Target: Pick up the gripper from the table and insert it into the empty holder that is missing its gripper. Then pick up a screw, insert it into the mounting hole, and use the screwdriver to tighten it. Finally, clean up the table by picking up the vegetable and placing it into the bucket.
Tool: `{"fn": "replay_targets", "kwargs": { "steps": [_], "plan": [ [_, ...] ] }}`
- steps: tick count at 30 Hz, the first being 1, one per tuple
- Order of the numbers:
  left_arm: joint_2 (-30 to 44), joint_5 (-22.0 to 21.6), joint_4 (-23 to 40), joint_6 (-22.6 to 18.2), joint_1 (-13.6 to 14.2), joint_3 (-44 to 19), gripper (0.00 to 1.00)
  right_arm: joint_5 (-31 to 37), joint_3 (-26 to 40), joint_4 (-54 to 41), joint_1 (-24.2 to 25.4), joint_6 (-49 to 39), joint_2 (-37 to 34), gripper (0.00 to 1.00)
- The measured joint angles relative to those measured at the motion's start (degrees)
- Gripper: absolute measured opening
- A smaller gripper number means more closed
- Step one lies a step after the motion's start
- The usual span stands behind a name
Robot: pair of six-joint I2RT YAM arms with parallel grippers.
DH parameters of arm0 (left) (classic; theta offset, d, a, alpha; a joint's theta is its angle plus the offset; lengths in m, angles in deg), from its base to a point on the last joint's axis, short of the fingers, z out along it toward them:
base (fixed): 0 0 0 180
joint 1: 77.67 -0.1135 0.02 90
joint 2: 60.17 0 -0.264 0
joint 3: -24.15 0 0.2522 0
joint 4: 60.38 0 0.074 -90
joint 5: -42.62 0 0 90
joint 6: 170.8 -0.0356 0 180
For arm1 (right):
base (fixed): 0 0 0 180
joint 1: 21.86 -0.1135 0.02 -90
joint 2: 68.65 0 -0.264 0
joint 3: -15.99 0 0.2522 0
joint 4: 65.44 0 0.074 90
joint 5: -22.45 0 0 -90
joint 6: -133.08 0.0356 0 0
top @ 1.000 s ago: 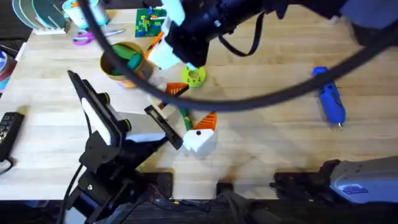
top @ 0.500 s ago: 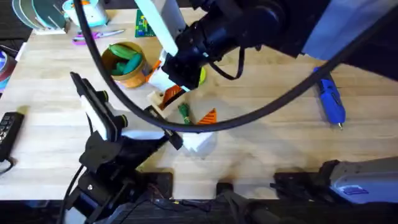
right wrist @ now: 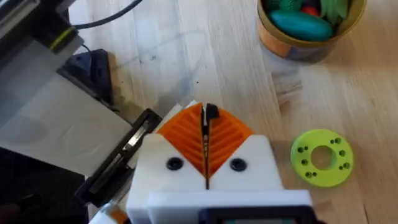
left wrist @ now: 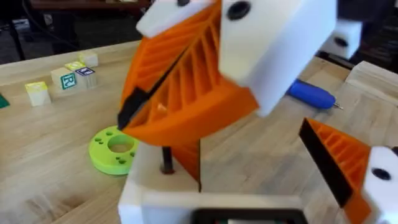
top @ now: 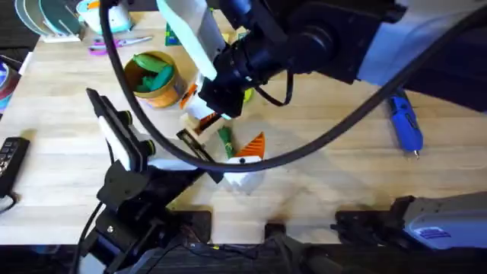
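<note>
My left gripper [top: 232, 131] lies open on the table, pointing up and to the right. Its white holder [left wrist: 140, 193] carries the orange gripper wedge [left wrist: 186, 162], and the other orange finger [left wrist: 336, 162] stands far off. My right gripper [top: 209, 116] hangs just over that holder, shut on a small dark screw [right wrist: 210, 112]. A thin dark shaft [left wrist: 166, 158] reaches down to the holder's top. The dark green vegetable [top: 225, 142] lies between the left fingers. The bucket [top: 152, 90] stands at the back left. The blue screwdriver [top: 404, 122] lies at the right.
A lime-green disc with holes [right wrist: 321, 157] lies just behind the grippers. The bucket [right wrist: 280, 40] holds green toys. Letter blocks [left wrist: 65, 78] and scissors [top: 103, 47] sit at the back. A black remote [top: 11, 156] lies at the left edge.
My right arm has moved toward the front, from near the bucket's right rim to the left gripper's holder. The bucket is uncovered. The left arm has not moved.
</note>
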Motion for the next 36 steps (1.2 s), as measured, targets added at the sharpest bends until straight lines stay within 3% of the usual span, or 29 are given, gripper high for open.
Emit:
{"fn": "replay_targets", "kwargs": {
  "steps": [36],
  "plan": [
    [0.01, -0.18, 0.11, 1.28, 0.0, 0.01, 0.992, -0.04, -1.07, -0.8, -1.09, -0.12, -1.88, 0.024]
  ]
}}
